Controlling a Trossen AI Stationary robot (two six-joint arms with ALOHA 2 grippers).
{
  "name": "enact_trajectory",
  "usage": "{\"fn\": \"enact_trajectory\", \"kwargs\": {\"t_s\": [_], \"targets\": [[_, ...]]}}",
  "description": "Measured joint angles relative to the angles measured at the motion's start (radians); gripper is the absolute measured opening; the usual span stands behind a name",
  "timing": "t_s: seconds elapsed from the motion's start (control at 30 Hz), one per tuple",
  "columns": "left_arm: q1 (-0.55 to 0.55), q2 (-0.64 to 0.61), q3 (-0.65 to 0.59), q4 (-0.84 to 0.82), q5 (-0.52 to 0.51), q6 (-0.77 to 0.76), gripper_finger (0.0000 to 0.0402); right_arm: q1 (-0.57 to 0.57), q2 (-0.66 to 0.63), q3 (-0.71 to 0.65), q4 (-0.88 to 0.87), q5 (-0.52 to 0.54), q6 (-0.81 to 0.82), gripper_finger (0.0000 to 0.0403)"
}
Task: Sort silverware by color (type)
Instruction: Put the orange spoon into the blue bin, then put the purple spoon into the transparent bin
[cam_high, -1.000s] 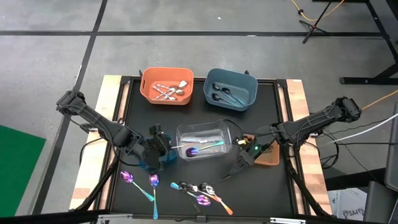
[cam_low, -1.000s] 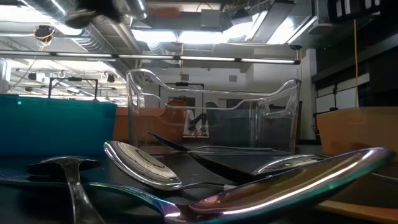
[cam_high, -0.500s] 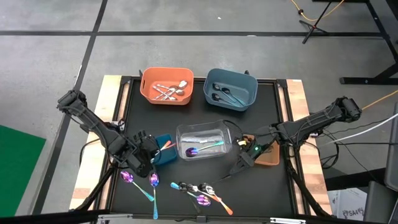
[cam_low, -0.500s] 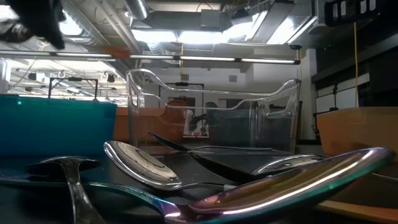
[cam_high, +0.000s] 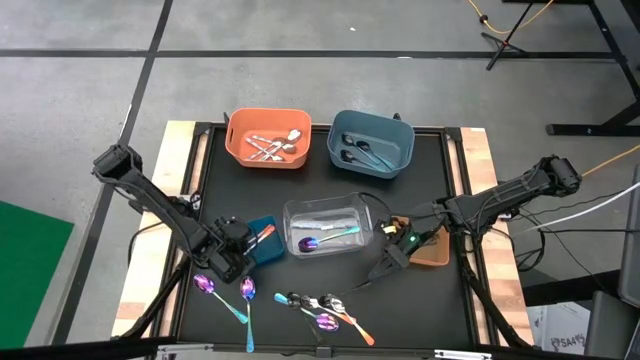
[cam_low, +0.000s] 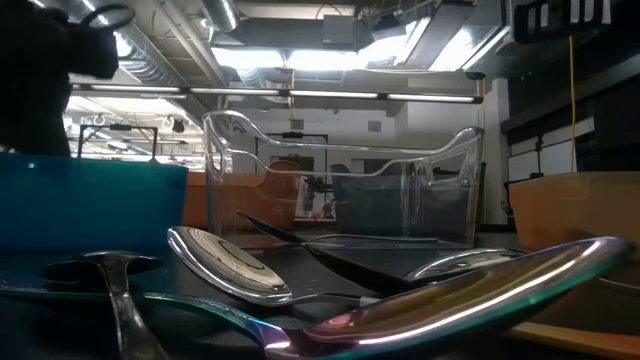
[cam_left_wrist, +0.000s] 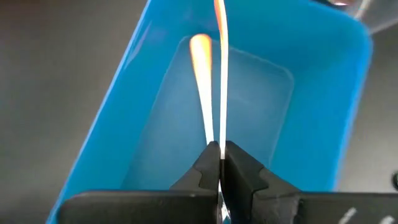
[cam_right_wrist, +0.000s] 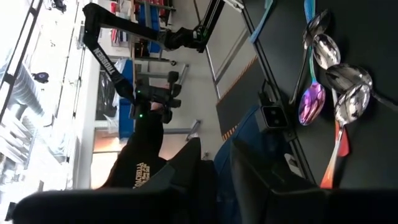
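Note:
My left gripper (cam_high: 238, 250) is shut on an orange-handled piece of silverware (cam_high: 262, 235) that reaches out over the small blue bin (cam_high: 265, 250). In the left wrist view the piece (cam_left_wrist: 221, 74) shows edge-on above the blue bin's floor (cam_left_wrist: 249, 118). My right gripper (cam_high: 396, 252) hangs beside the brown bin (cam_high: 435, 252), holding nothing, its thin dark fingers slanting toward the near edge. Loose spoons (cam_high: 322, 305) lie flat along the near edge. My left gripper pinches the piece's silver part (cam_left_wrist: 218, 138) between its two fingertips, edge-on. The fingers slant down from the table's left and lie along it. Its orange handle end (cam_left_wrist: 219, 15) points away over the blue bin; whether it touches the bin I cannot tell. My right gripper's fingers stand a little apart, with nothing between them. They slope down to the near left.
An orange bin (cam_high: 267, 138) with silver pieces and a blue-grey bin (cam_high: 370, 142) with dark ones stand at the far side. A clear bin (cam_high: 328, 225) holding iridescent pieces stands mid-table. Purple spoons (cam_high: 205, 286) lie near left.
My left gripper has sunk and drawn back toward the table's near left corner, rolling its wrist, still shut on the orange-handled piece. It no longer covers the small blue bin, and the piece now points out over that bin.

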Motion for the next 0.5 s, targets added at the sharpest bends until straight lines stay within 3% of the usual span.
{"fn": "enact_trajectory", "kwargs": {"t_s": [0.5], "targets": [[0.000,0.000,-0.047,0.055,-0.001,-0.035,0.0025,0.001,0.009,0.000,-0.028,0.020,-0.066,0.0076]]}}
